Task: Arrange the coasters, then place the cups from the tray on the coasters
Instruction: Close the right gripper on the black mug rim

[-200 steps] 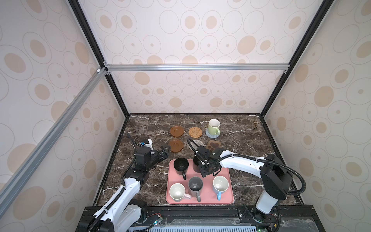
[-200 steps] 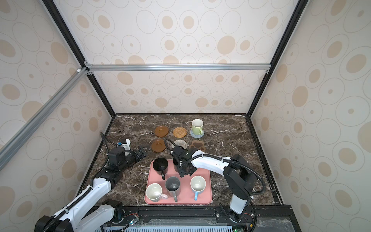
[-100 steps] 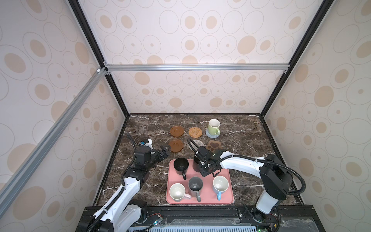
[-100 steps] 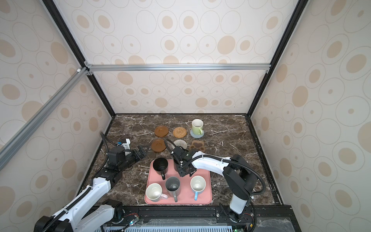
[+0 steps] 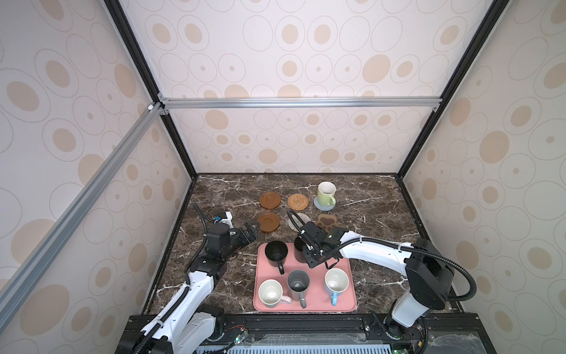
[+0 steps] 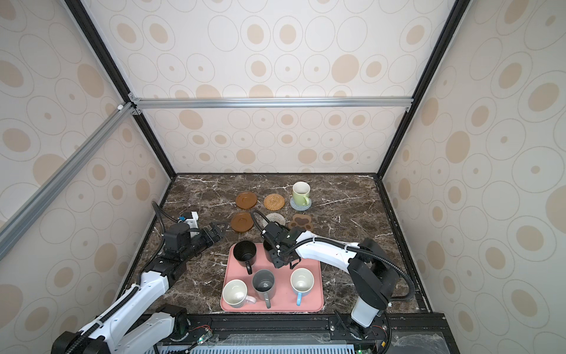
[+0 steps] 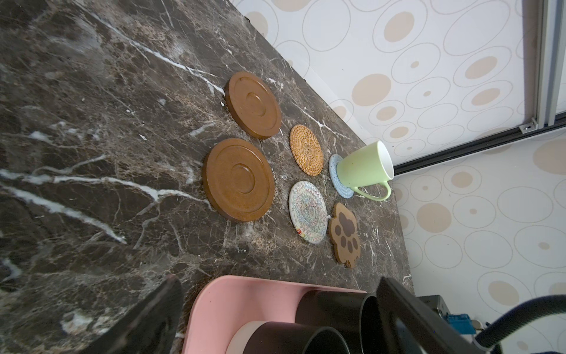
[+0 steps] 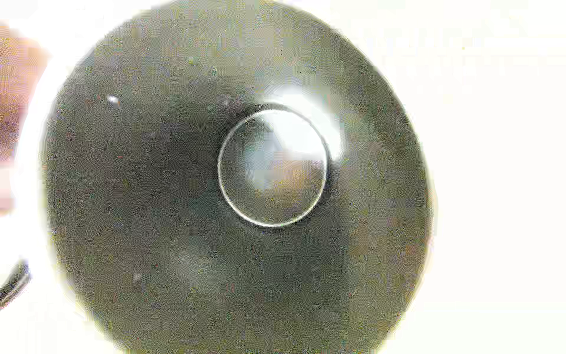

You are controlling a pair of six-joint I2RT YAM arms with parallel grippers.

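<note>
Above dark marble tabletop point(image 5: 367, 196), our left tool point(image 5: 253, 230) gaped empty; right tool point(image 5: 306, 252) sat at black ceramic mug point(image 8: 153, 214), grip we couldn't tell.

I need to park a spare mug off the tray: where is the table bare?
Bare table lies right of the green mug and paw coaster, up to the right wall, and left of the wooden discs toward the far left corner. Crowded: the tray, and the strip between it and the coasters, with the left gripper hovering just to its left.
</note>
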